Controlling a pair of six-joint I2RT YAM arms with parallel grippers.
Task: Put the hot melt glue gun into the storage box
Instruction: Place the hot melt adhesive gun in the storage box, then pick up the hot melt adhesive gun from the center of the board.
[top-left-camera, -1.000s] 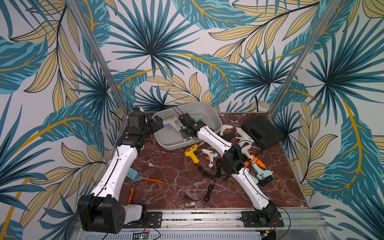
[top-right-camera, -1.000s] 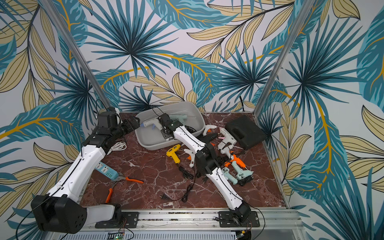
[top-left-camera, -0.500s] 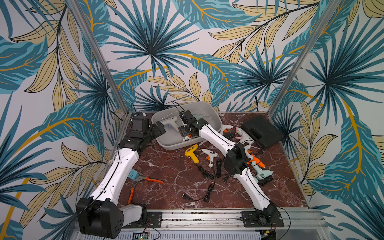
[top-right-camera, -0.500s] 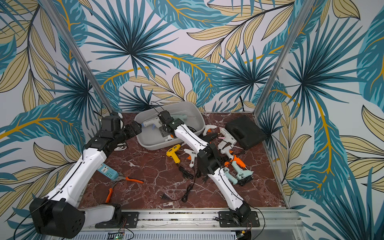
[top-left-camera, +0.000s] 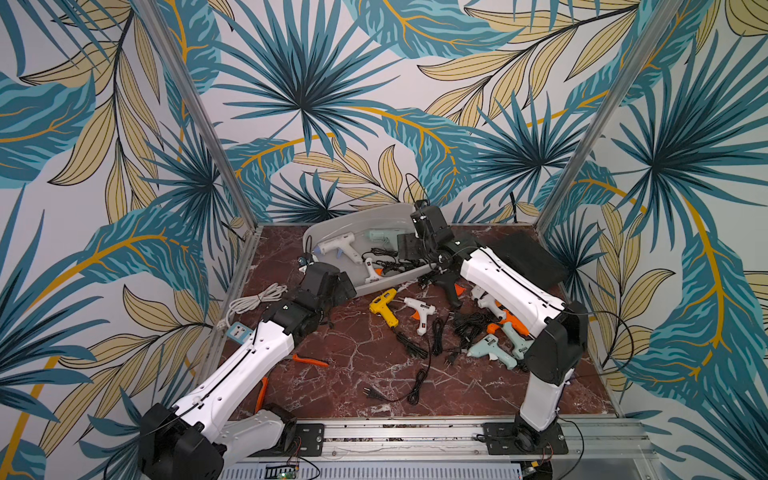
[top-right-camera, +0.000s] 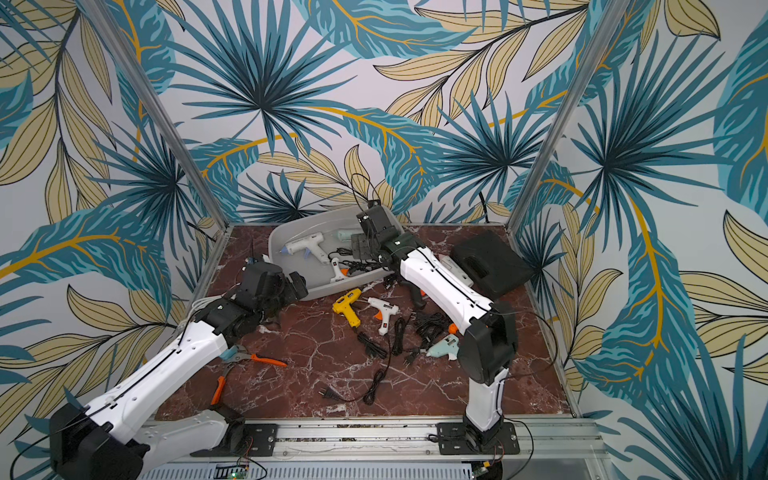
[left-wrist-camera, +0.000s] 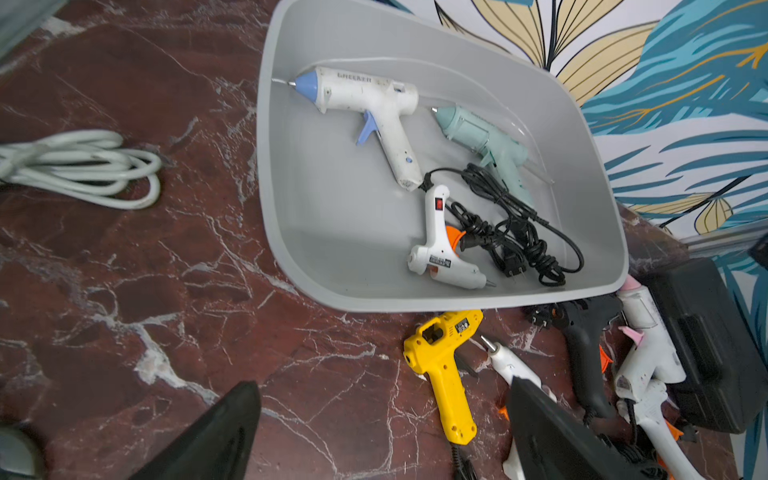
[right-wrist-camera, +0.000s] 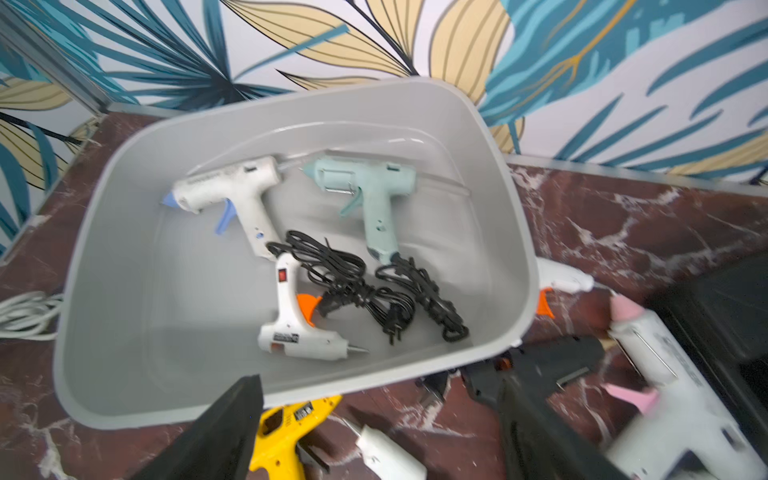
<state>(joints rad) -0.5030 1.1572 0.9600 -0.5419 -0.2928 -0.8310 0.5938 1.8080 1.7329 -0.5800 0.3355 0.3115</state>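
Observation:
The grey storage box (top-left-camera: 365, 216) (top-right-camera: 307, 222) stands at the back of the table. Inside lie a white glue gun with a blue nozzle (left-wrist-camera: 365, 93) (right-wrist-camera: 232, 187), a mint one (left-wrist-camera: 482, 133) (right-wrist-camera: 370, 187) and a small white one (left-wrist-camera: 436, 245) (right-wrist-camera: 291, 324) with black cords. My right gripper (top-left-camera: 409, 249) (right-wrist-camera: 380, 390) hangs open and empty over the box's right end. High by the box's front left corner, my left gripper (top-left-camera: 343, 286) (left-wrist-camera: 382, 386) is open and empty. A yellow glue gun (top-left-camera: 384, 309) (left-wrist-camera: 444, 374) lies just in front of the box.
More glue guns lie on the table: a white one (top-left-camera: 419, 311), a black one (top-left-camera: 449, 286) and a cluster (top-left-camera: 494, 345) under my right arm. Loose black cords (top-left-camera: 415, 365) trail forward. A black hard case (top-left-camera: 528, 257) sits back right. A white coiled cable (top-left-camera: 257, 299) and orange-handled pliers (top-left-camera: 309, 359) lie left.
My right gripper has opened and drawn back from the middle of the box to its right end. My left arm has swung from the box's left rim down toward the table in front.

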